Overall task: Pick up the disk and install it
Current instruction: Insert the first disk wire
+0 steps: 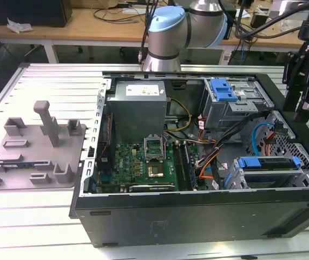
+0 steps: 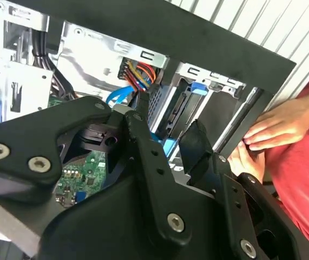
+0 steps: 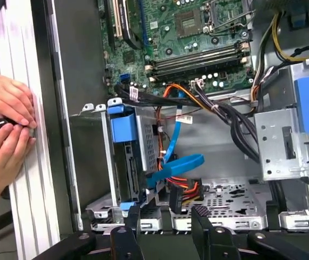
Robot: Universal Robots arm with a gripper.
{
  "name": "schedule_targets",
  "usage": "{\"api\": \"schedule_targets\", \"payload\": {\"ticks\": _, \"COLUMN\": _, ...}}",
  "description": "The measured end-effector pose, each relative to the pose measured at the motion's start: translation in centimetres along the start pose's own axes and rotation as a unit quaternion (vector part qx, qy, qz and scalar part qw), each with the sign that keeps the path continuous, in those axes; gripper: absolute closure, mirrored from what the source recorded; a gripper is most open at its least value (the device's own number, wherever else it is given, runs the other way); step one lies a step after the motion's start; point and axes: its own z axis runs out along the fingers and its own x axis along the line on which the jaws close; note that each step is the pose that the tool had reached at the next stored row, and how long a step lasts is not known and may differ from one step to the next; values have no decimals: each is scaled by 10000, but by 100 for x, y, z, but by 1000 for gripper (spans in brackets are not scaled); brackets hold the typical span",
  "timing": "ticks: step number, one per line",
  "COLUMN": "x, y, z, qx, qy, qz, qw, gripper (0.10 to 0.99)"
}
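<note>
The claw (image 3: pixel 166 219) hangs spread above the open case (image 1: pixel 197 216). Its two fingers (image 3: pixel 200 216) are apart and pinch nothing; orange and blue cables (image 3: pixel 181 173) and metal parts of the case show through the gap. The disk (image 3: pixel 126 162) is just ahead of one fingertip and below it, seated on edge in the cage (image 3: pixel 146 135). Only its thin dark edge and blue carrier show, and its label face is hidden. Farther ahead of the claw lies the motherboard (image 3: pixel 186 32), partly crossed by cable bundles.

Off to the disk's side of the claw, outside the case wall, a person's hands (image 3: pixel 5 124) rest on the ribbed counter (image 3: pixel 13 54), cut off at the wrists. Something small and dark sits between them, too hidden to identify. In the exterior view the picture's edge clips the claw. In the second wrist view the claw's own body covers much of the case.
</note>
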Motion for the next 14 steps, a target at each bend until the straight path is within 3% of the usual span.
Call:
{"api": "schedule_targets", "payload": {"ticks": 3, "x": -93, "y": -2, "z": 32, "qx": -29, "qy": 14, "qz": 24, "qw": 10000, "gripper": 584}}
{"api": "schedule_targets", "payload": {"ticks": 8, "x": -125, "y": -35, "z": 108, "qx": -147, "qy": 20, "qz": 398, "qw": 9991, "gripper": 584}}
{"api": "schedule_targets", "payload": {"ticks": 10, "x": -143, "y": -60, "z": 119, "qx": -165, "qy": 44, "qz": 448, "qw": 9988, "gripper": 584}}
{"api": "schedule_targets", "payload": {"ticks": 11, "x": -153, "y": -70, "z": 120, "qx": -167, "qy": 66, "qz": 451, "qw": 9988, "gripper": 584}}
{"api": "schedule_targets", "payload": {"ticks": 12, "x": -179, "y": -77, "z": 123, "qx": -175, "qy": 112, "qz": 450, "qw": 9988, "gripper": 584}}
{"api": "schedule_targets", "payload": {"ticks": 13, "x": -224, "y": -74, "z": 130, "qx": -191, "qy": 184, "qz": 444, "qw": 9987, "gripper": 584}}
{"api": "schedule_targets", "payload": {"ticks": 14, "x": -237, "y": -72, "z": 135, "qx": -198, "qy": 216, "qz": 442, "qw": 9986, "gripper": 584}}
